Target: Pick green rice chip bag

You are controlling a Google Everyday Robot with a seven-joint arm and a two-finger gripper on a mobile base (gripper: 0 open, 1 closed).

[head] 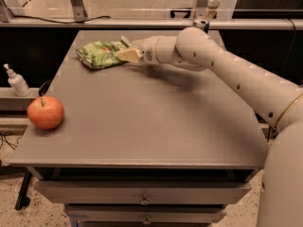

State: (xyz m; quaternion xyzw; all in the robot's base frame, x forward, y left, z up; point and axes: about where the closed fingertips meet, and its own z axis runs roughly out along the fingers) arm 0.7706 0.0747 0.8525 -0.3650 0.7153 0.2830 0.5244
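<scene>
The green rice chip bag (98,54) lies flat at the far left of the grey table (156,122); it is light green and crinkled, with a small red-orange mark. My gripper (127,48) reaches in from the right on the white arm (227,74). It is at the bag's right end. One cream finger (129,56) lies at the bag's near right edge and the other shows behind it. The jaws stand apart and the bag rests on the table.
A red apple (45,112) sits at the table's left front edge. A small white pump bottle (17,81) stands on a ledge left of the table. Drawers are below the tabletop. A rail and dark gap run behind the table.
</scene>
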